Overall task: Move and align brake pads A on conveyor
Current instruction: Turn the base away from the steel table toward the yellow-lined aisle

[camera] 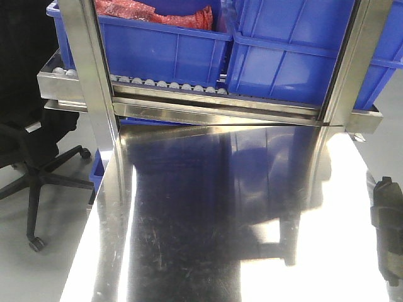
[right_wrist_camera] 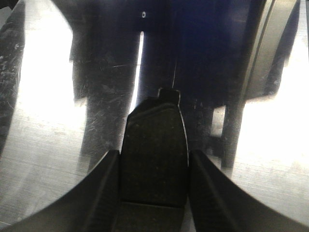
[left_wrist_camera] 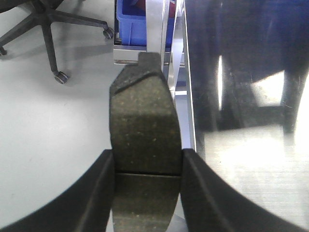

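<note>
We see a blue plastic bin (camera: 170, 53) holding something red (camera: 157, 14). Our left hand (left_wrist_camera: 147, 157) grips a rough, speckled brake pad (left_wrist_camera: 145, 116) over the floor (left_wrist_camera: 48, 145), just beside the shiny steel table (left_wrist_camera: 251, 169). Our right hand (right_wrist_camera: 154, 157) grips a second pad (right_wrist_camera: 154, 130) above it.

Left brake pad (left_wrist_camera: 145, 121): speckled dark grey-brown, flat, groove across the middle, small tab at the far end; clamped by its long sides in the left pincer (left_wrist_camera: 147, 154), above the floor (left_wrist_camera: 48, 145), just beside the desk (left_wrist_camera: 251, 169) edge. Right brake pad (right_wrist_camera: 154, 135): same shape, darker in shadow, gripped likewise in the right pincer (right_wrist_camera: 154, 154), above the shiny desk.
</note>
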{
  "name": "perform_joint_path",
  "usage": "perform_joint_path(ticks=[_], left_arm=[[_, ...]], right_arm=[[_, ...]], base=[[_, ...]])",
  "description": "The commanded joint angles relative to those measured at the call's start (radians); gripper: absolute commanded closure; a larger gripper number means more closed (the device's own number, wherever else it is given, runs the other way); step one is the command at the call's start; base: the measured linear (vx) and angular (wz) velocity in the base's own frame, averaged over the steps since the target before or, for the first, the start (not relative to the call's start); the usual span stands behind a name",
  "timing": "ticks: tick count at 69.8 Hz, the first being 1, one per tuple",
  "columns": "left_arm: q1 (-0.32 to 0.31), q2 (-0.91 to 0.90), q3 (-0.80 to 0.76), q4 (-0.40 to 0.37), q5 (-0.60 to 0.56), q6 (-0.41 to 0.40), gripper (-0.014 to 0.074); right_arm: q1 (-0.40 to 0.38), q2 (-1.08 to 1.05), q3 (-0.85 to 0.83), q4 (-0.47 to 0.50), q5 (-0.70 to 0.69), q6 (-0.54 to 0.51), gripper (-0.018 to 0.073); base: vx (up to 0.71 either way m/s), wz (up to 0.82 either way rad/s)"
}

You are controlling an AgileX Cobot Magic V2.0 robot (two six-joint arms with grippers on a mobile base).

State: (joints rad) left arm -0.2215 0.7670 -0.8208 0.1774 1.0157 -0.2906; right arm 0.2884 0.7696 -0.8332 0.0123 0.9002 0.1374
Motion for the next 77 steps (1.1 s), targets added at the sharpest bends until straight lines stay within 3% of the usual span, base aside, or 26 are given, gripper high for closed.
perform_joint_path(ticks=[1, 77], left_arm=[[0.001, -0.005, -0.030, 0.014, -0.057, -0.001, 0.0603], [0.001, -0.005, -0.030, 0.014, -0.057, -0.001, 0.0603]], right_arm=[[-0.001, -0.004, -0.028, -0.005, -0.069, -0.007, 0.0567], [-0.001, -0.004, -0.028, -0.005, -0.069, -0.007, 0.0567]], base=[[0.00, 0.00], [-0.01, 0.07]])
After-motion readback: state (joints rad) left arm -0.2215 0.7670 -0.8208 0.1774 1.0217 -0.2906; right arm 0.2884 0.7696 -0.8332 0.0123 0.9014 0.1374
